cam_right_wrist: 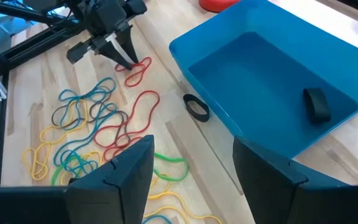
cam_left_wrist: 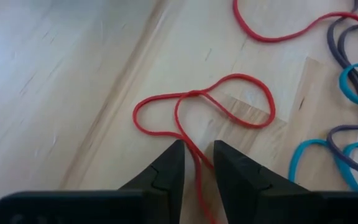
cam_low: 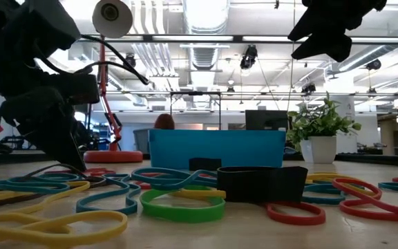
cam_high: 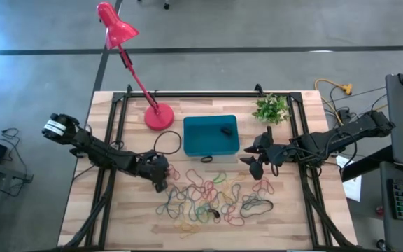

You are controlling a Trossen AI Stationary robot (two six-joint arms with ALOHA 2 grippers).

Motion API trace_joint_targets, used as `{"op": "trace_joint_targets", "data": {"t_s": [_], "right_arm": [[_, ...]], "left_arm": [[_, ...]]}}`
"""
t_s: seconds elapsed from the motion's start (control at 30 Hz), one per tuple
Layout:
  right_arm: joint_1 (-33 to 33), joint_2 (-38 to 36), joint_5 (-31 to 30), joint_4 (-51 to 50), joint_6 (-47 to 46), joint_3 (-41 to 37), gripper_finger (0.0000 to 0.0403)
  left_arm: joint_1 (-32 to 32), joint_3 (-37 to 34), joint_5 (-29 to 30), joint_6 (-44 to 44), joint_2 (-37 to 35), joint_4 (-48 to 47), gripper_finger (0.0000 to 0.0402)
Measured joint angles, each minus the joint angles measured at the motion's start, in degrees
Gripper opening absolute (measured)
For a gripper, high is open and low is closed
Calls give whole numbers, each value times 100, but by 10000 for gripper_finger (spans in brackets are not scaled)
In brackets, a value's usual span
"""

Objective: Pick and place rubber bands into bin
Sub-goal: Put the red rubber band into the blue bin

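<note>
Left gripper (cam_left_wrist: 197, 165): down on the table, fingers either side of a twisted red rubber band (cam_left_wrist: 219, 102) left of the pile. Right gripper (cam_right_wrist: 191, 168): spread wide, beside the teal bin (cam_high: 210, 136). Advice: close, then lift straight, checking neighbouring bands stay untangled.

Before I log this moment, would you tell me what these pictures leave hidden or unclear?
- Left gripper: its fingers sit either side of a red rubber band, but the left wrist view does not show whether they pinch it; in the high view the arm hides the contact.
- Bin: the low view meets only its wall; the inside is hidden.
- Black band in the bin: a mere speck in the high view.
- Right gripper: open beside the bin, fingertips cut off by the right wrist view's edge.
</note>
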State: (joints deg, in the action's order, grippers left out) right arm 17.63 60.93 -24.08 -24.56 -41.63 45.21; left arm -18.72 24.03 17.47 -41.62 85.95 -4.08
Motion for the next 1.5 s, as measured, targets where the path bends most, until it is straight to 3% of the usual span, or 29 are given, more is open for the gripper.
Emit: {"op": "trace_joint_targets", "data": {"t_s": [0.23,0.43,0.73,0.9,1.3,1.5], "right_arm": [[0,0,-6,0,-36,0,205],[0,2,-25,0,-43,0,206],[0,2,-39,0,-42,0,206],[0,2,-42,-2,-42,0,206],[0,4,-50,-22,-35,0,205],[0,4,-117,-33,2,0,205]], "left_arm": [[174,-70,-147,6,31,202,67],[237,-70,-197,-12,206,467,8],[236,-30,-268,-4,-35,510,0],[234,4,-266,91,-662,475,0],[215,16,-273,1295,-2588,518,0],[224,26,-1,1665,-3097,686,0]]}}
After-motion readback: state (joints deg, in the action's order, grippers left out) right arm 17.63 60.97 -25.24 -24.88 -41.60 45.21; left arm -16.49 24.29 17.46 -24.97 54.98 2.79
